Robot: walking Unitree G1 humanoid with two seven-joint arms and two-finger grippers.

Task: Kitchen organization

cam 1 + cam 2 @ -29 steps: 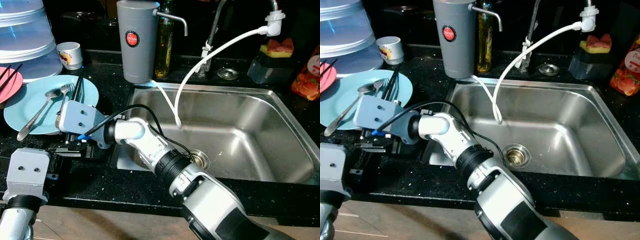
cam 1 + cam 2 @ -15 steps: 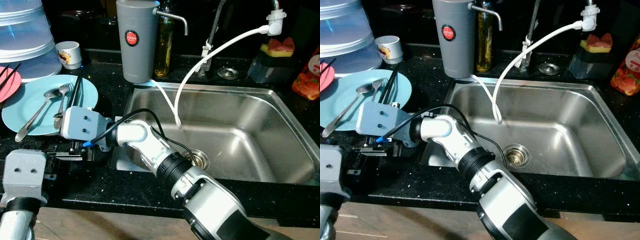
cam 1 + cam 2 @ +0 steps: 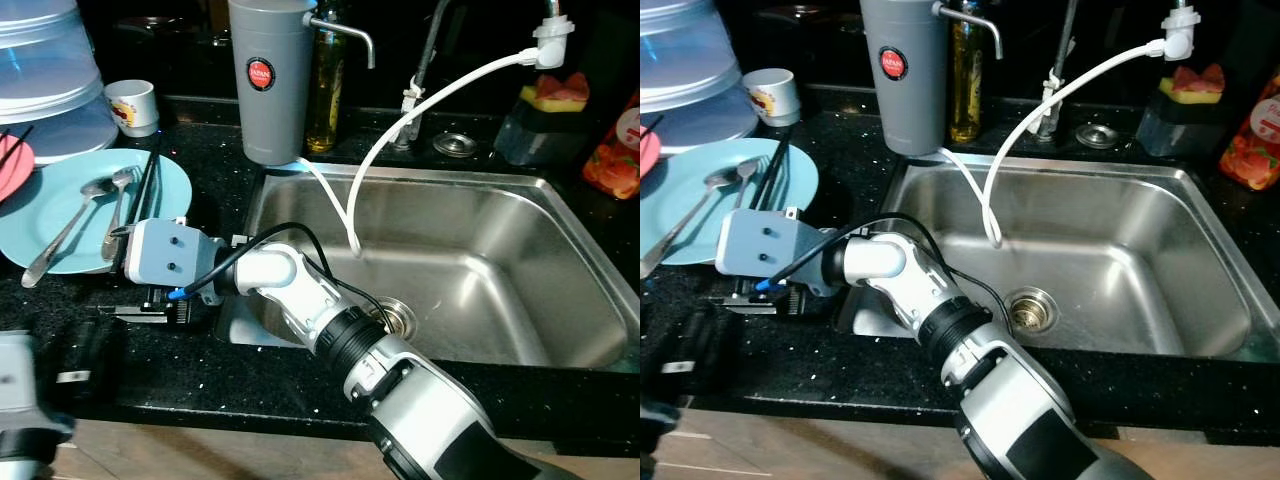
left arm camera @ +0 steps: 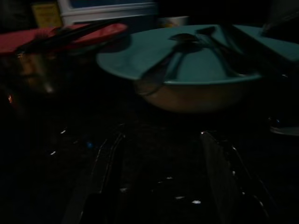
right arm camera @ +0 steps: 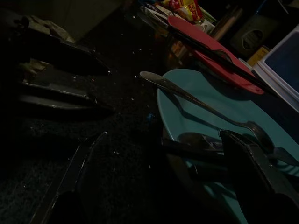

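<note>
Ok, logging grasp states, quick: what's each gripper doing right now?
Left gripper: open, holding nothing.
Right gripper: open, empty, at the teal plate.

The two head views look forward and down from above the counter's near edge, sharing the steel sink [image 3: 560, 290] and the teal plate [image 3: 80, 215] at far left. Both wrist cameras sit low over the dark counter [image 5: 117, 107], close to that plate, facing it from different angles.
</note>
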